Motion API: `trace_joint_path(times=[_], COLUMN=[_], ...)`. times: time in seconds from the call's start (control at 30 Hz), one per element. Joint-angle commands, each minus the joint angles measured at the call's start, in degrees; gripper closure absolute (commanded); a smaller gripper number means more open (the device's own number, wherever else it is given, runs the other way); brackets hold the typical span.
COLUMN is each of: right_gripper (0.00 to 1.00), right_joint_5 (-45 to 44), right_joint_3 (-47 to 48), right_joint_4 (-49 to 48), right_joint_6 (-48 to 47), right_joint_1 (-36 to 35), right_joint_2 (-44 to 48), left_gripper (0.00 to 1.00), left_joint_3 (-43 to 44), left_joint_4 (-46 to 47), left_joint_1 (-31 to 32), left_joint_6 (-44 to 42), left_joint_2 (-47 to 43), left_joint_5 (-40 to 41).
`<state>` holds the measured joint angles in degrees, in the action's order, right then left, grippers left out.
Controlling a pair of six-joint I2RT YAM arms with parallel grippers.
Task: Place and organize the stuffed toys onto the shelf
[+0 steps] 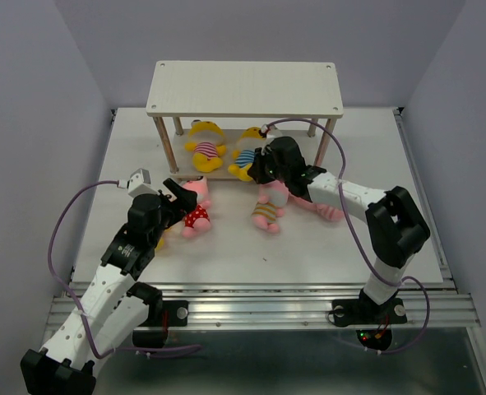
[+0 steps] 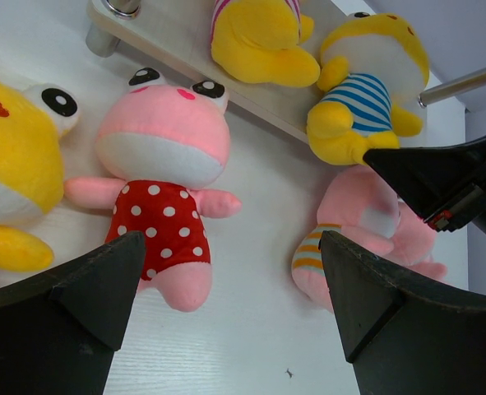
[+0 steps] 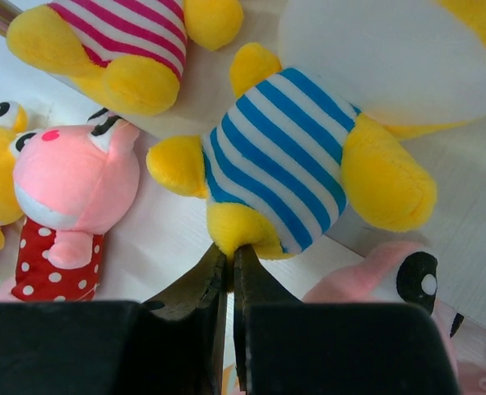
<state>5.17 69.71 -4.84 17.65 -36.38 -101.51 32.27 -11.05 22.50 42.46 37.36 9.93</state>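
The shelf (image 1: 244,87) stands at the back. On its lower board (image 2: 236,92) lie a yellow toy in pink stripes (image 1: 205,146) and a yellow toy in blue stripes (image 3: 280,160), the latter at the board's front edge. My right gripper (image 3: 231,257) is shut on that toy's foot. A pink toy in red polka dots (image 2: 162,169) lies on the table, with my left gripper (image 2: 230,284) open and empty just above its feet. A pink toy in orange stripes (image 1: 269,207), another pink toy (image 1: 323,207) and a third yellow toy (image 2: 12,173) lie on the table.
The shelf's thin legs (image 1: 167,141) stand on the white table (image 1: 243,247). The right arm (image 2: 452,181) reaches in over the pink toys. Grey walls close in the back and sides.
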Motion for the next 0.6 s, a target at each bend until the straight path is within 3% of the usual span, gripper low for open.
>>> trace_joint_path(times=[0.0,0.3,0.57], right_gripper=[0.93,0.94,0.89], right_joint_5=[2.64,-0.42,-1.04], right_joint_3=[0.78,-1.95,-3.62], right_joint_4=[-3.76,-3.95,-3.86], right_joint_6=[-2.35,-3.41,-2.97], right_joint_1=[0.35,0.87,2.10], right_joint_2=[0.61,1.94,2.55], left_gripper=[0.01,0.01,0.01], left_joint_3=[-0.02,0.07,-0.02], left_joint_4=[0.41,0.50,0.50], left_joint_1=[0.26,0.26,0.26], left_joint_6=[-0.27,-0.44,-0.45], left_joint_2=[-0.27,-0.10,-0.10], left_joint_5=[1.14,0.88,0.88])
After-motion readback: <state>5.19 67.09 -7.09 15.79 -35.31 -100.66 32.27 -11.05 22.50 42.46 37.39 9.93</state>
